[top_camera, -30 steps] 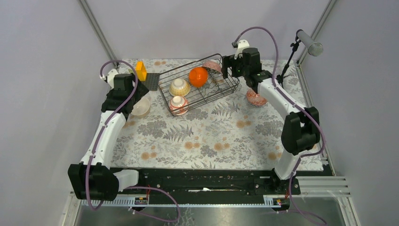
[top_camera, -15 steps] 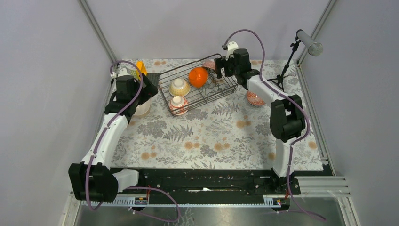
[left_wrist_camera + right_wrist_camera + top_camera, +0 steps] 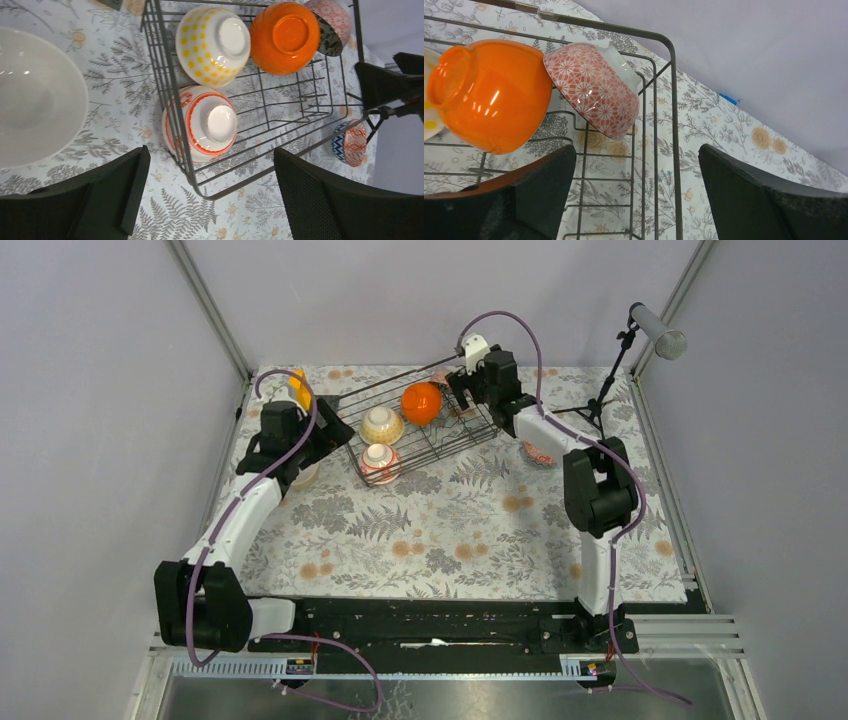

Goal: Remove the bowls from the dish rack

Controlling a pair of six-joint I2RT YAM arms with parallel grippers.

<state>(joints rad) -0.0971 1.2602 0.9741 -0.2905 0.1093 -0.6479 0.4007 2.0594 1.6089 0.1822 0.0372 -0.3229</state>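
The dish rack stands at the back middle of the table. In it lie an orange bowl, a beige yellow-dotted bowl, a white bowl with red pattern and a pinkish patterned bowl. My left gripper is open and empty at the rack's near-left corner, just short of the white-red bowl. My right gripper is open and empty over the rack's far right end, close to the pinkish bowl and the orange bowl.
A plain white bowl sits on the cloth left of the rack, under my left arm. A blue-and-red patterned bowl sits right of the rack. A yellow block stands at the back left. A microphone stand stands at the back right.
My right gripper has moved left, to over the rack's far right end by the pinkish bowl. My left gripper has swung right from the white bowl to the rack's corner.
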